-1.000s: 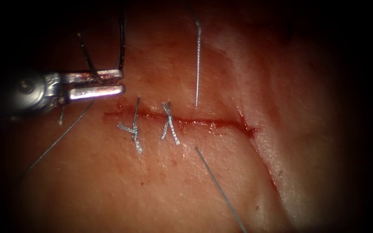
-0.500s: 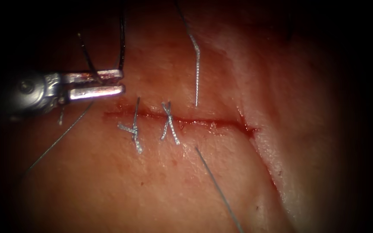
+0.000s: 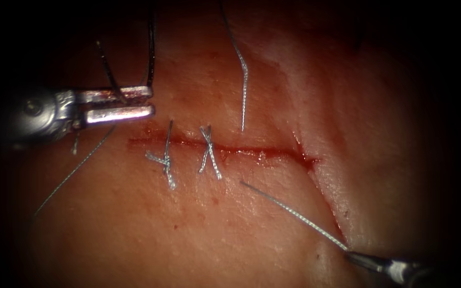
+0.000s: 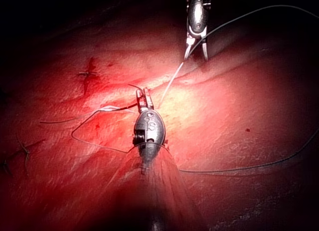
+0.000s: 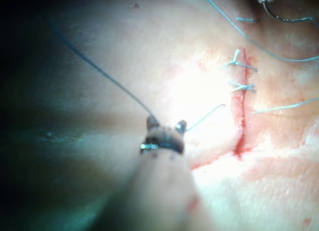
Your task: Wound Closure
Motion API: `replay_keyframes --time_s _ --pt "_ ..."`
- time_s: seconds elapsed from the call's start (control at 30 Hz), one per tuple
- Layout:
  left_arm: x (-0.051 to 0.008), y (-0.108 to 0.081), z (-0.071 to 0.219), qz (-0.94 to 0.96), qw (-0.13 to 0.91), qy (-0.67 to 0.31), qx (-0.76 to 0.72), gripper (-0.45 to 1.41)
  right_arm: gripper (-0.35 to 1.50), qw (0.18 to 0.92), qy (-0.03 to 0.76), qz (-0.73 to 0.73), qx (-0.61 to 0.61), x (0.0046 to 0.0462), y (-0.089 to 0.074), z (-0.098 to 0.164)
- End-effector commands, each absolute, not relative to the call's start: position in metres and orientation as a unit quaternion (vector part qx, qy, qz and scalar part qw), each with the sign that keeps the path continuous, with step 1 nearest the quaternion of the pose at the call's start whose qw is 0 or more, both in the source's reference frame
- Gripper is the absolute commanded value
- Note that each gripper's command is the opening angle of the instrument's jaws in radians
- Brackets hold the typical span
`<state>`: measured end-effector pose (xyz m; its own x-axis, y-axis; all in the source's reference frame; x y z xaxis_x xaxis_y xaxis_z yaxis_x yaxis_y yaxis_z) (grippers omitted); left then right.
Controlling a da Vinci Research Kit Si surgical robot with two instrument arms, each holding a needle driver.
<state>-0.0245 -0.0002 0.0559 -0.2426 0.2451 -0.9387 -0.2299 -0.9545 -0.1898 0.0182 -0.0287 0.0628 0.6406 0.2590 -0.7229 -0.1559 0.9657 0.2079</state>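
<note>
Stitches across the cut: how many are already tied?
2. One knotted stitch sits near the cut's left end; the second crosses it just to the right. A loose thread passes through the tissue further right, not tied.

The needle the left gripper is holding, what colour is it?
Dark, nearly black needle, best seen in the endoscope view.

The needle (image 3: 149, 48) runs off the endoscope view's top edge.
</note>
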Motion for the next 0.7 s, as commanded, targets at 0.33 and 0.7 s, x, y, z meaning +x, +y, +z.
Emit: replay_keyframes --time_s 0.33,0.7 --pt "-0.025 -0.0004 0.0565 0.788 0.15 -0.007 -0.598 -0.45 1.4 0.896 0.416 0.151 0.039 0.0226 -0.0243 0.0676" --pt "-0.0249 -0.0004 0.0564 0.788 0.15 -0.007 -0.598 -0.45 1.28 0.882 0.439 0.168 0.022 0.0271 -0.0233 0.0706"
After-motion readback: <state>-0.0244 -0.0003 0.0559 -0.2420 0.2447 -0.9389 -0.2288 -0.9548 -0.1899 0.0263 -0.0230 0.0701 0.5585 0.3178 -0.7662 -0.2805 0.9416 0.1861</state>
